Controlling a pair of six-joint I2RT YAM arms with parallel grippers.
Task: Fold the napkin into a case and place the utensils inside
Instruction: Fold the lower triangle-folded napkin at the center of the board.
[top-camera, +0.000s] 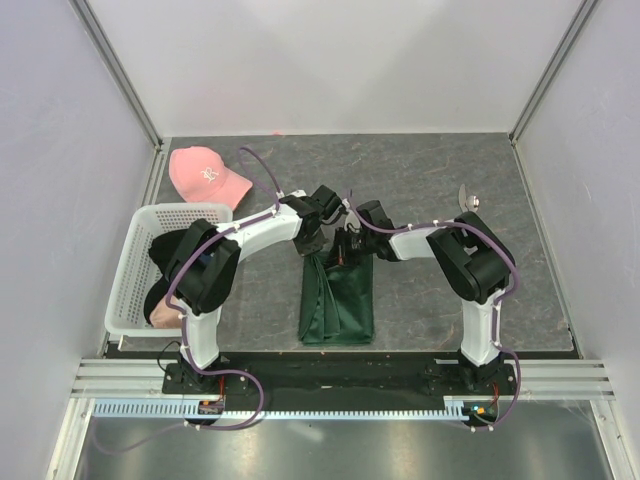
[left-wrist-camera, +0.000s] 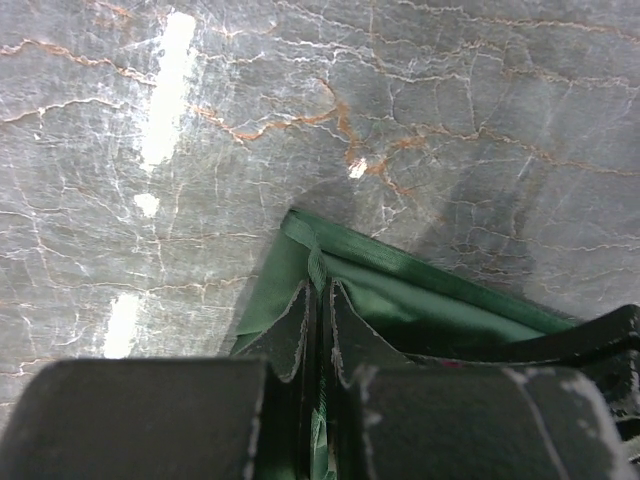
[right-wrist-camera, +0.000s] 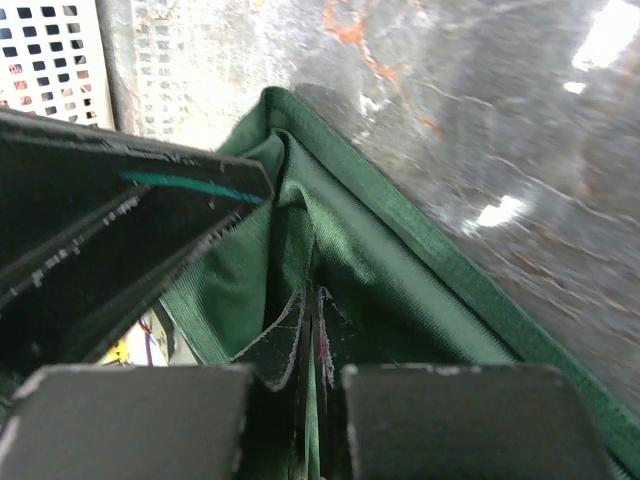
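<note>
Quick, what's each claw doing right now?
Left claw: closed, pinching the napkin.
Right claw: closed, pinching the napkin too.

Matt cloth napkin (top-camera: 337, 300); glossy table (top-camera: 430, 190)

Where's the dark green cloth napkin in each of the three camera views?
Top external: the dark green cloth napkin lies folded at centre, between the arms, far edge at both jaws.
Left wrist: lower centre and right, hemmed corner pointing up, pinched in the shut jaws.
Right wrist: centre and lower right, pinched in the shut jaws.
Shared landmark: the grey marbled tabletop, under the napkin in every view.
</note>
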